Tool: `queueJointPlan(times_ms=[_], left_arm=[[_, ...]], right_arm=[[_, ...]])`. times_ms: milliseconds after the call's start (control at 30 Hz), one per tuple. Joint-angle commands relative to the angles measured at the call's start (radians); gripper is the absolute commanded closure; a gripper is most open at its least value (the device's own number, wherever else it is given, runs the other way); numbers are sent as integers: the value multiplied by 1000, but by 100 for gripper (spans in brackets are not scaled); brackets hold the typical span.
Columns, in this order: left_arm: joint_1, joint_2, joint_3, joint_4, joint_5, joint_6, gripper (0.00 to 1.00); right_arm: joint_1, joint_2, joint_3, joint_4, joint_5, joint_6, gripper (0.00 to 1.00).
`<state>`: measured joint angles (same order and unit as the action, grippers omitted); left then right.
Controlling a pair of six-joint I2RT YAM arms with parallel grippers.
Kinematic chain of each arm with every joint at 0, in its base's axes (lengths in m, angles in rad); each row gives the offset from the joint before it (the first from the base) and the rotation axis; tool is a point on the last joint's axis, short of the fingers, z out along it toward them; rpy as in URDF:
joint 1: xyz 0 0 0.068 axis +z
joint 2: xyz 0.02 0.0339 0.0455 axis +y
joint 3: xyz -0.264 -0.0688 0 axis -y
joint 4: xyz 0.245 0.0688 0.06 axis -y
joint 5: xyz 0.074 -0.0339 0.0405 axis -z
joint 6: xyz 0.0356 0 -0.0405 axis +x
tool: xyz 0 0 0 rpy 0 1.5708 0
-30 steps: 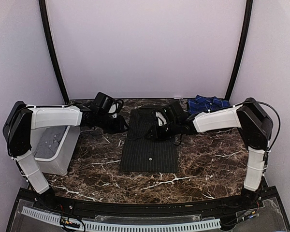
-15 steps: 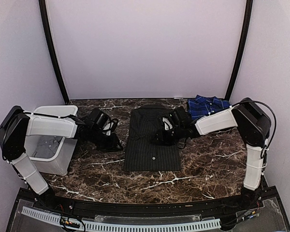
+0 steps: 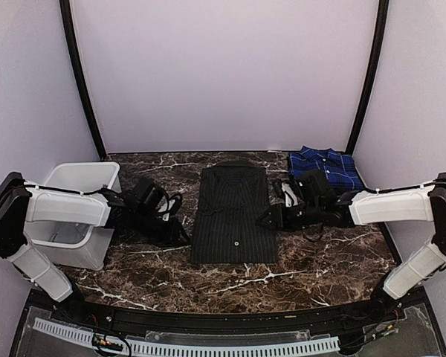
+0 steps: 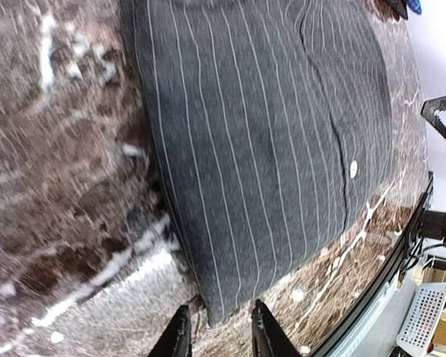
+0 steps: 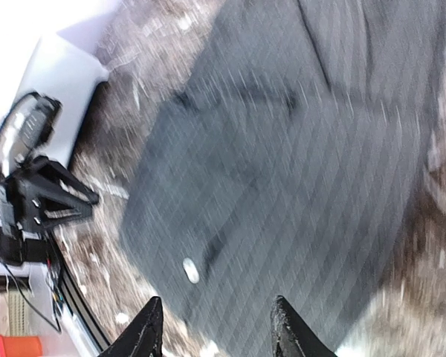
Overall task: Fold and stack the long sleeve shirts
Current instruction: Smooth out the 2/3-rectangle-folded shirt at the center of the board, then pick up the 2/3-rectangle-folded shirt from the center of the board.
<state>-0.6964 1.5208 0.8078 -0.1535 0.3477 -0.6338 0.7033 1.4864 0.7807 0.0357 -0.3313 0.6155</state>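
my left hand (image 3: 178, 229) and right hand (image 3: 271, 218) have pulled back off the black pinstripe shirt (image 3: 232, 216). both are open and hold nothing. the shirt lies flat on the worktop (image 3: 320, 256) between them, folded narrow. i judge the crosswise fold is still due.

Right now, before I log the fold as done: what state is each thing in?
Black shirt: folded into a rectangle, lying flat.
Plaid shirt: roughly folded, lying apart from the black one, not stacked.
Bin: upright, open-topped.
Left gripper: open, empty, astride the black shirt's near corner.
Right gripper: open, empty, over the black shirt's edge.
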Motion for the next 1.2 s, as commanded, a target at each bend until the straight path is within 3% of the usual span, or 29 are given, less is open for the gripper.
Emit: queueJointPlan(times_ms=[0, 200, 467, 1167], left_arm=[[-35, -21, -46, 35, 17, -43, 73], [-60, -34, -84, 46, 1, -73, 73], [-63, -60, -117, 47, -4, -91, 74], [-78, -7, -133, 92, 22, -99, 74]], right_arm=[[35, -82, -116, -63, 10, 47, 55], [55, -141, -223, -69, 18, 85, 61], [61, -134, -228, -74, 42, 99, 75], [81, -24, -264, -80, 95, 114, 80]])
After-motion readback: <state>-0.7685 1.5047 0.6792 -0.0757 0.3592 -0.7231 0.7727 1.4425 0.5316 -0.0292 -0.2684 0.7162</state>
